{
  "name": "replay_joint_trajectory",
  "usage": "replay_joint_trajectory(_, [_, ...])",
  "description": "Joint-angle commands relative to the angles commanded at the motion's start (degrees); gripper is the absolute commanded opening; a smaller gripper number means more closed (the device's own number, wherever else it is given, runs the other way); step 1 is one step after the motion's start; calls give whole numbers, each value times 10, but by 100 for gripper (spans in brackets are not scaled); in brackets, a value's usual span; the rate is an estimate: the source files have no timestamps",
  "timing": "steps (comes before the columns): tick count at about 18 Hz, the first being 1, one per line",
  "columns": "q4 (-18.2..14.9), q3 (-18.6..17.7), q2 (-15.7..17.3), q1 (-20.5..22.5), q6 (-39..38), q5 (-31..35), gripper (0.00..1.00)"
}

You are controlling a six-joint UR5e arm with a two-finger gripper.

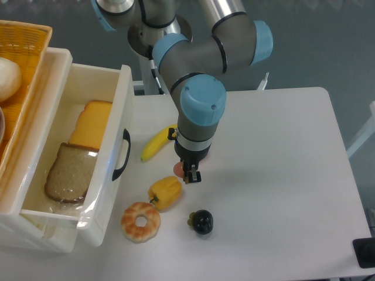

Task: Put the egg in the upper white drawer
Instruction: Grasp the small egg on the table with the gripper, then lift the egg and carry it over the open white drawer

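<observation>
The egg point(177, 169) shows only as a small pinkish sliver, mostly hidden behind my gripper's left side. My gripper point(191, 175) points straight down at the table; the fingertips look close together, and I cannot tell whether they hold the egg. The upper white drawer point(120, 105) stands pulled open at the left, its black handle point(121, 155) facing the table. Inside it lie a slice of brown bread point(69, 173) and a yellow cheese wedge point(92, 125).
A banana point(156, 144) lies just left of the gripper. A yellow pepper point(166, 192), a glazed doughnut point(140, 222) and a dark round fruit point(203, 222) sit in front of it. A yellow wicker basket point(26, 41) holding a white ball point(7, 79) is at far left.
</observation>
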Motion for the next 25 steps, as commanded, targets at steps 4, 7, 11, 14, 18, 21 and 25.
replay_joint_trajectory(4, [2, 1, 0, -4, -15, -3, 44])
replay_joint_trajectory(7, [2, 1, 0, -4, -19, -3, 44])
replay_joint_trajectory(11, [4, 1, -1, -5, -20, -4, 44])
replay_joint_trajectory(14, [4, 6, -3, -9, -21, -4, 44])
replay_joint_trajectory(18, [-7, 31, 3, -11, -42, -9, 44])
replay_joint_trajectory(21, [-11, 43, 10, -25, -82, -12, 44])
replay_joint_trajectory(25, [-11, 45, 32, -21, -104, -57, 44])
